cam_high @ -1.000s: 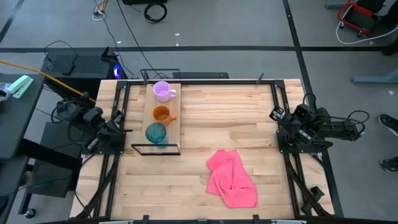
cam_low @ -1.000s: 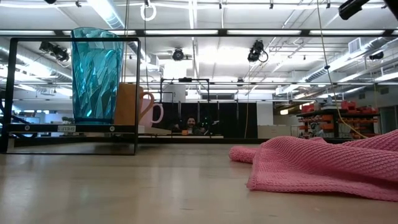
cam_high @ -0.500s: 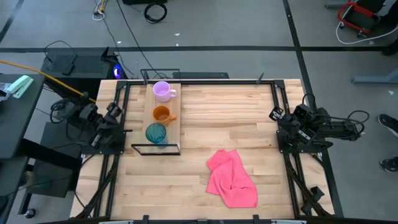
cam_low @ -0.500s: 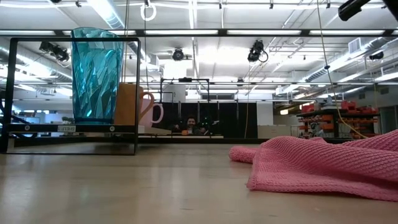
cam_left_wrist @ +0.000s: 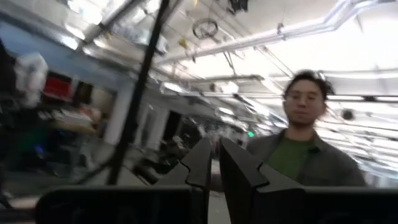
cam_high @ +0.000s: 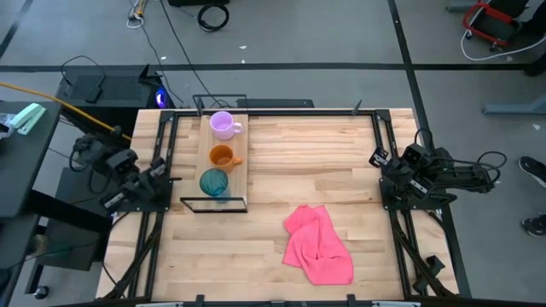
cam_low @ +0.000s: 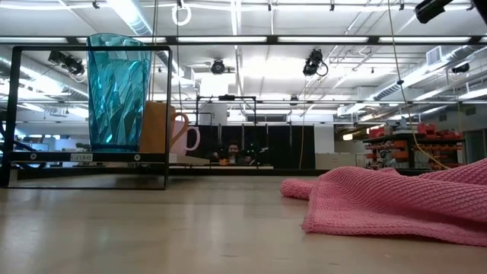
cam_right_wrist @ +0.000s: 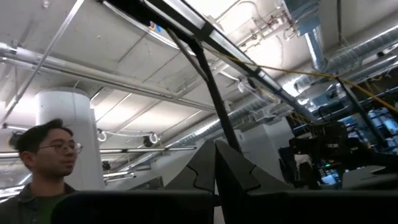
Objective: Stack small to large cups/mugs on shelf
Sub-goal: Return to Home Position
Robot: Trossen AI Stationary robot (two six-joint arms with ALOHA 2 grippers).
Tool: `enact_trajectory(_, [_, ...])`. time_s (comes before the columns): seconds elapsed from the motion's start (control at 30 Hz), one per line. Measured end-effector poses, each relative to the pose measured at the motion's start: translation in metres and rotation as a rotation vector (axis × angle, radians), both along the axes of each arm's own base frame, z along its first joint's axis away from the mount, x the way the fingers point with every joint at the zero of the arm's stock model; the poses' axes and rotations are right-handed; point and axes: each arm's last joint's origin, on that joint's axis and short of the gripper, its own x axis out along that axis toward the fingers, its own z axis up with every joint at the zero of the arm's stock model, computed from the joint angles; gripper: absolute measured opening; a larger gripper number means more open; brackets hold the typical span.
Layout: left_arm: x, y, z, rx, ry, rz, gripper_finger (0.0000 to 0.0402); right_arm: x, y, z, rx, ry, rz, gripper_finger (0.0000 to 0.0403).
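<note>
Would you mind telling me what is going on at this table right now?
Nothing is being held. The purple mug, orange mug and teal cup stand in a row on the shelf. The left gripper and right gripper sit empty at the table's left and right edges. A pink cloth lies on the table.

Left arm folding back
The left gripper [cam_left_wrist: 214,143] draws away from the shelf [cam_high: 240,181] toward 8 o'clock, tucking in at the table's [cam_high: 341,153] left edge.

Three cups [cam_high: 221,156] stand in a row on the shelf [cam_high: 241,177], cloth [cam_high: 319,246] right of it.
</note>
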Motion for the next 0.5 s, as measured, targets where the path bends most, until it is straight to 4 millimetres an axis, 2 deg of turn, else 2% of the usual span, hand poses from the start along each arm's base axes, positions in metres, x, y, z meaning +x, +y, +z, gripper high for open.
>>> enact_trajectory(0.1, [0.003,-0.005,0.0,0.002,0.017,-0.075,0.0037,0.0,0.0,0.0,0.0,0.004,0.019,0.0016])
enact_trajectory(0.27, [-0.001,-0.007,0.005,0.019,-0.073,-0.166,0.003,0.0,0.0,0.0,-0.001,0.005,0.022,0.0016])
enact_trajectory(0.5, [0.002,-0.017,0.003,0.022,-0.013,-0.268,0.0032,0.0,0.0,0.0,-0.001,0.004,0.022,0.0016])
